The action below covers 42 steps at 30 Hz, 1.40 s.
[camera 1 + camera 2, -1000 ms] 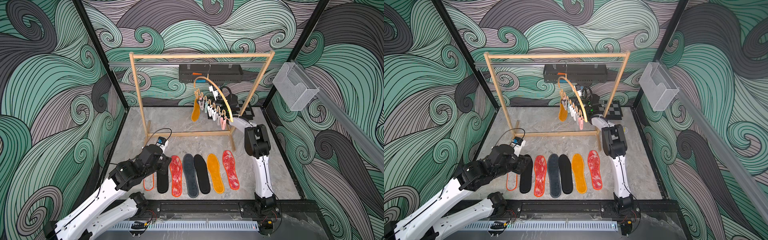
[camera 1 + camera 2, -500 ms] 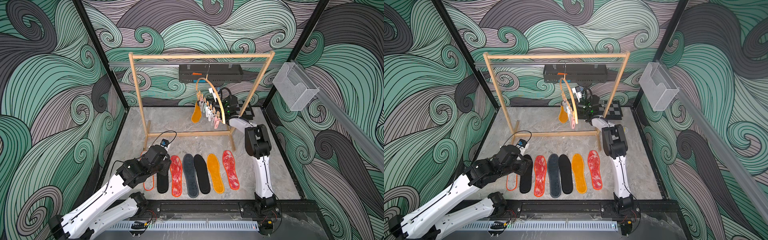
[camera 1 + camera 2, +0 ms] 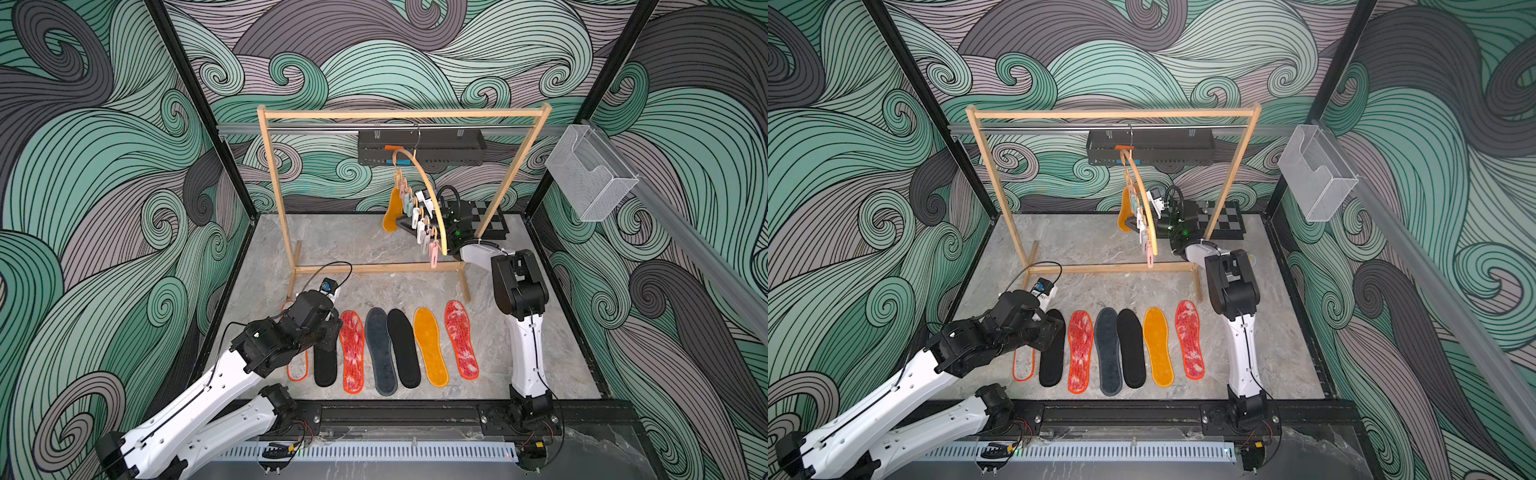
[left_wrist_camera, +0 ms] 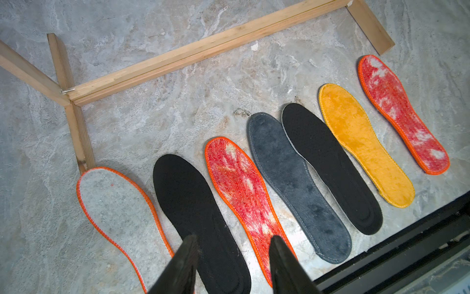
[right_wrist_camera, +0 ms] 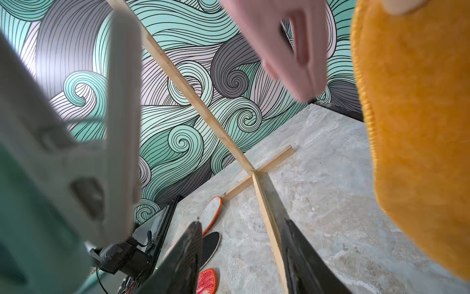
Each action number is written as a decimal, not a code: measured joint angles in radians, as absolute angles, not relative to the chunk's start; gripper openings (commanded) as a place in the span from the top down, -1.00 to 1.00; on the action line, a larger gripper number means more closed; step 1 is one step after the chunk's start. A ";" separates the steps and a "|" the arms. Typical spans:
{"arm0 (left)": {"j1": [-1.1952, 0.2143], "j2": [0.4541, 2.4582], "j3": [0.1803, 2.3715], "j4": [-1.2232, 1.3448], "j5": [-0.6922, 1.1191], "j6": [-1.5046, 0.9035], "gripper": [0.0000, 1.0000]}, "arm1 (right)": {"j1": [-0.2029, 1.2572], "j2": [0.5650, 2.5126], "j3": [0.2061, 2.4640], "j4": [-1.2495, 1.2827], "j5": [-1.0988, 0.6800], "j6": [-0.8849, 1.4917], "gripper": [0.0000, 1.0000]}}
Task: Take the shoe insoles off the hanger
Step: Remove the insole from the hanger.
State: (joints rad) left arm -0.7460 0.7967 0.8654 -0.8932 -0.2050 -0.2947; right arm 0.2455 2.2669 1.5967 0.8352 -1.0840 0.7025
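Observation:
The hanger hangs by its hook from the rack's rail, turned nearly edge-on in both top views. One mustard shoe insole is still pegged at its far end. My right gripper is open and empty just below the pegs, beside a pink peg and a pale peg. Several shoe insoles lie in a row on the floor, from the pale orange-edged one to a red-white one. My left gripper hovers open over the black insole and its red-white neighbour.
The wooden rack frame stands mid-floor, its base bar just behind the row. A black basket hangs on the back wall and a wire basket on the right wall. A checkered board lies at the back right.
The right gripper's jaws have gone from shut to open, and the hanger has swung round a little. The left arm has shifted slightly over the row of insoles.

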 measured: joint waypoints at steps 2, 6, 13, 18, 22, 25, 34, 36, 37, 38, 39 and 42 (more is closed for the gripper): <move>-0.746 0.797 0.865 -0.893 -0.205 -0.295 0.05 | 0.245 2.245 1.565 0.835 -1.076 0.692 0.00; -0.746 0.796 0.865 -0.893 -0.201 -0.294 0.05 | 0.245 2.201 1.479 0.836 -1.056 0.667 0.01; -0.746 0.794 0.865 -0.892 -0.197 -0.287 0.04 | 0.249 2.145 1.302 0.827 -1.018 0.617 0.05; -0.746 0.794 0.865 -0.890 -0.189 -0.284 0.04 | 0.261 2.067 1.172 0.790 -0.988 0.560 0.08; -0.746 0.791 0.865 -0.889 -0.174 -0.280 0.04 | 0.277 1.958 1.060 0.744 -0.944 0.515 0.09; -0.746 0.786 0.865 -0.889 -0.171 -0.280 0.04 | 0.286 1.868 0.970 0.717 -0.901 0.496 0.09; -0.746 0.776 0.865 -0.888 -0.163 -0.279 0.03 | 0.295 1.589 0.704 0.564 -0.765 0.429 0.04; -0.746 0.772 0.865 -0.888 -0.158 -0.279 0.03 | 0.308 1.518 0.659 0.508 -0.725 0.414 0.03; -0.746 0.768 0.865 -0.887 -0.155 -0.279 0.03 | 0.318 1.479 0.638 0.478 -0.703 0.406 0.03; -0.746 0.767 0.865 -0.886 -0.153 -0.280 0.03 | 0.329 1.441 0.619 0.448 -0.681 0.398 0.03; -0.746 0.766 0.865 -0.886 -0.152 -0.279 0.03 | 0.340 1.405 0.603 0.421 -0.659 0.390 0.02; -0.746 0.766 0.865 -0.886 -0.150 -0.279 0.03 | 0.378 1.286 0.558 0.319 -0.574 0.366 0.01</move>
State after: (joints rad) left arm -0.7460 0.7658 0.8654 -0.8856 -0.1505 -0.2794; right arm 0.3779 1.2861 0.5575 0.3187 -0.5743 0.3660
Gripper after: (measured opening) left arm 0.485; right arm 0.491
